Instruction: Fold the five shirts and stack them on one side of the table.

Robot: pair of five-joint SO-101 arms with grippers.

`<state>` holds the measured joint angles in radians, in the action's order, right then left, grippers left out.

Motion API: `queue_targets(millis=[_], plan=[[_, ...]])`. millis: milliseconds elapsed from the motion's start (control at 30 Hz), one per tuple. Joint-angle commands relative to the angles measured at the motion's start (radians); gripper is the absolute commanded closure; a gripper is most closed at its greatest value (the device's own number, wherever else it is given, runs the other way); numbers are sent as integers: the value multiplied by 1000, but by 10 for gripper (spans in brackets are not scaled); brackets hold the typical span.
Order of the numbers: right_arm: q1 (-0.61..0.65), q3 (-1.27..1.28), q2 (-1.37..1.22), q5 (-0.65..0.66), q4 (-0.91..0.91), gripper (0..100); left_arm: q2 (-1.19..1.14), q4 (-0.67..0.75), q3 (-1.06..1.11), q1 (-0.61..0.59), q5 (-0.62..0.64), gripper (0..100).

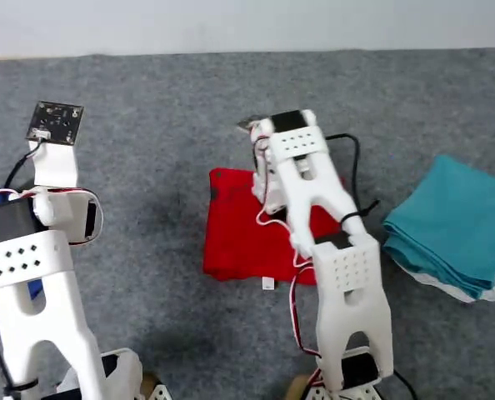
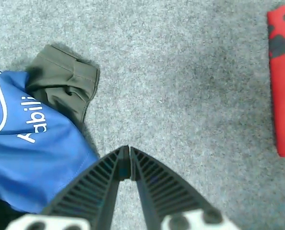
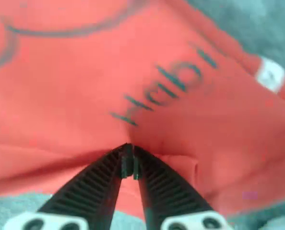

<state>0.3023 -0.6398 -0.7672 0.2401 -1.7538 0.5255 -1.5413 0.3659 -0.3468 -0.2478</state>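
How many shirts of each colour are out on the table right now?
Red shirt: 1
Teal shirt: 1
White shirt: 1
Blue shirt: 1
Dark olive shirt: 1
Total: 5

grey felt tabletop, pale wall behind

Table cover: grey carpet-like cloth, rough, matt.
Red shirt: soft matt cloth, dark print.
Teal shirt: matt cloth.
Blue shirt: smooth cloth, white print.
Olive garment: matt cloth.
Left gripper, right gripper: black ribbed plastic.
Arm shells: smooth white plastic.
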Motion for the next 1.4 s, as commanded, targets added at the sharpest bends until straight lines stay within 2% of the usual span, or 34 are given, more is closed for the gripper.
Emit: queue_targets(millis=[0, 200, 367, 633, 800, 1033, 1367], plan=[[-31, 107, 151, -6, -45, 988, 26, 15, -2, 8, -9, 995], [-41, 436, 315, -5, -44, 988, 26, 37, -2, 8, -9, 995], [-39, 559, 449, -5, -44, 988, 26, 37, -2, 8, -9, 995], [13, 503, 564, -12, -1, 988, 26, 37, -2, 8, -9, 995], [82, 505, 493, -14, 59, 988, 26, 37, -2, 8, -9, 995], [59, 517, 349, -8, -45, 988, 26, 35, 10, 8, -9, 995], [33, 520, 605, -12, -39, 983, 34, 17, 62, 2, -5, 995]])
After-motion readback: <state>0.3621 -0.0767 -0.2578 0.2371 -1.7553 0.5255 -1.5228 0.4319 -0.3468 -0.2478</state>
